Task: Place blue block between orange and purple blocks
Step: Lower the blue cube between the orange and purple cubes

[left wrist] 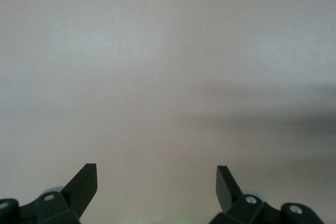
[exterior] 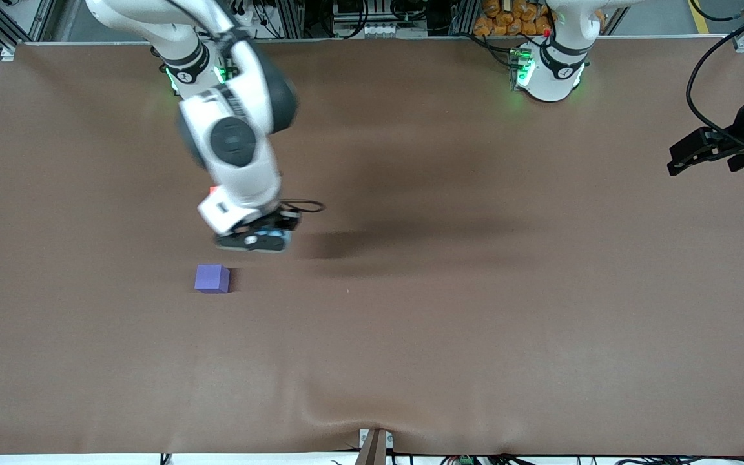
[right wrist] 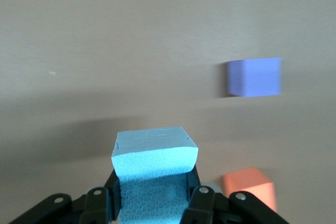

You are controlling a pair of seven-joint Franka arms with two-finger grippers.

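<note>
My right gripper (exterior: 257,240) is shut on the light sky-blue block (right wrist: 155,153) and holds it above the table. The purple block (exterior: 212,278) sits on the table and also shows in the right wrist view (right wrist: 254,77). The orange block (right wrist: 249,187) is mostly hidden under the right arm in the front view, where only a sliver (exterior: 214,190) shows. The held blue block is over the table just toward the left arm's end from the gap between those two. My left gripper (exterior: 701,152) waits open and empty at the left arm's end of the table; it also shows in the left wrist view (left wrist: 157,174).
The brown table mat (exterior: 475,323) is bare apart from the blocks. Its front edge has a small bracket (exterior: 375,445). Frames and cables stand along the robots' side of the table.
</note>
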